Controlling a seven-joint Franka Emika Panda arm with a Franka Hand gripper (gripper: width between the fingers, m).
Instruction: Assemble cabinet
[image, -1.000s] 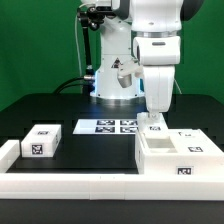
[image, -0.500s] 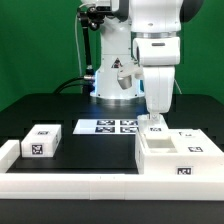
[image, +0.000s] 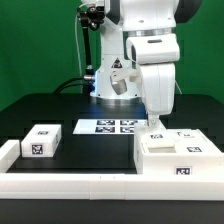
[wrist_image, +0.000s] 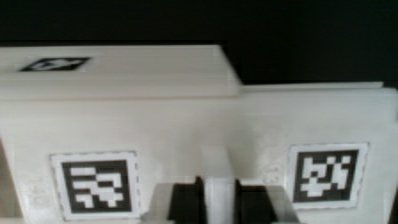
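The cabinet (image: 178, 156) is a large white boxy unit with tags, at the exterior view's right by the front rail. My gripper (image: 155, 124) reaches down onto its far left top edge. In the wrist view the cabinet (wrist_image: 125, 110) fills the picture, with tags on its faces. My gripper (wrist_image: 219, 188) has its dark fingers (wrist_image: 187, 205) closed on a thin white upright part of a separate tagged piece between them. A small white block (image: 42, 140) with a tag lies at the exterior view's left, apart from the gripper.
The marker board (image: 108, 126) lies flat on the black table behind the middle. A low white rail (image: 70, 181) runs along the table's front and turns up at the left. The robot's base (image: 112, 85) stands at the back.
The arm's upper part has leaned toward the exterior view's left and the wrist has turned a little. The gripper has moved a little toward the front at the cabinet's far top edge. The small block has not moved.
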